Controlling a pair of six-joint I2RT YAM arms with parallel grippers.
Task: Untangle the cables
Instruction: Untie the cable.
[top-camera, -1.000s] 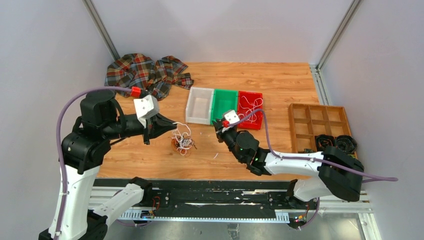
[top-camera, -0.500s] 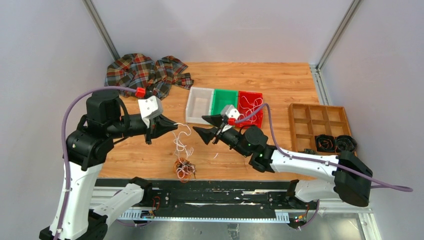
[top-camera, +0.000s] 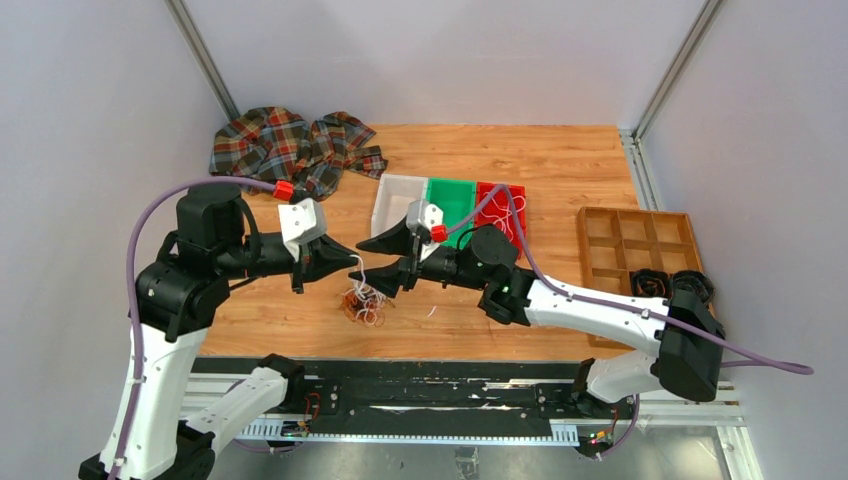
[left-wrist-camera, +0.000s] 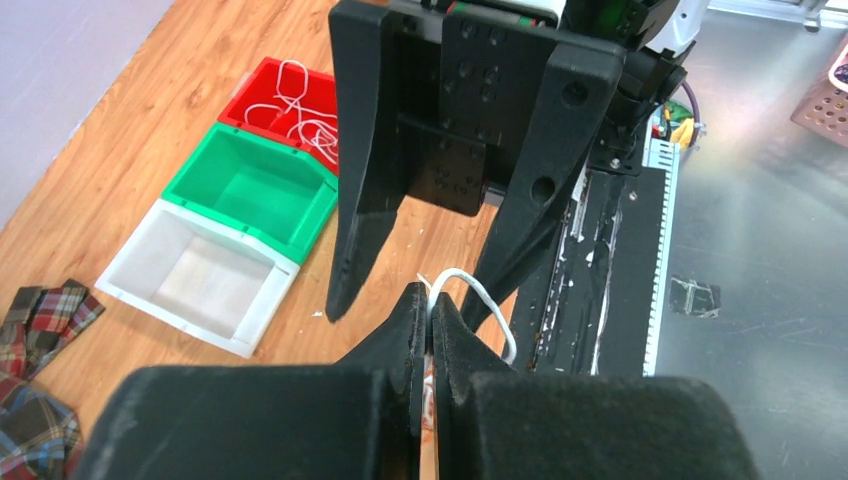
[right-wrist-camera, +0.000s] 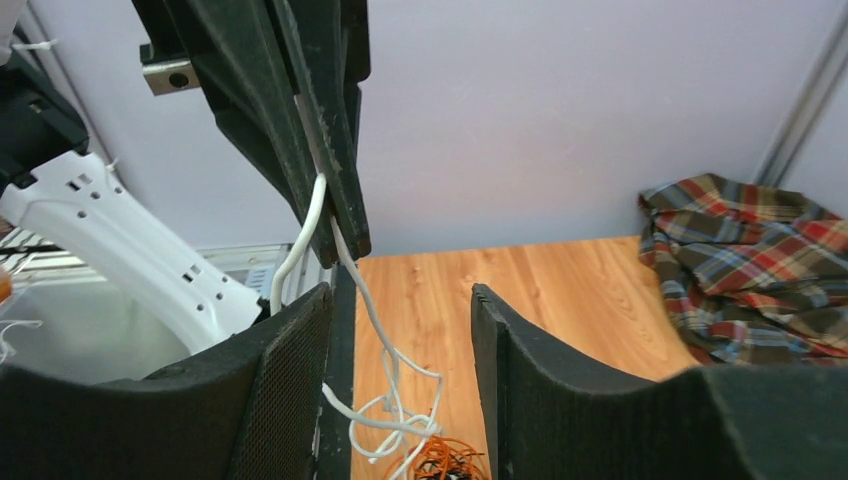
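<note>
Where the two arms meet at the centre of the top view, the left gripper (top-camera: 345, 262) has its jaws pressed together on a white cable (top-camera: 357, 277). This strand hangs from the fingertips down to the tangled cables (top-camera: 364, 303) (white and orange-brown strands) hanging above the wooden table (top-camera: 560, 160) just below centre. The right gripper (top-camera: 370, 268) faces it, jaws spread wide and holding nothing, with one finger above and one below the left fingertips. At upper centre stand a white bin (top-camera: 385, 210), a green bin (top-camera: 455, 195) and a red bin (top-camera: 518, 200), the red one holding more white cable. A plaid cloth (top-camera: 290, 145) lies at upper left.
</note>
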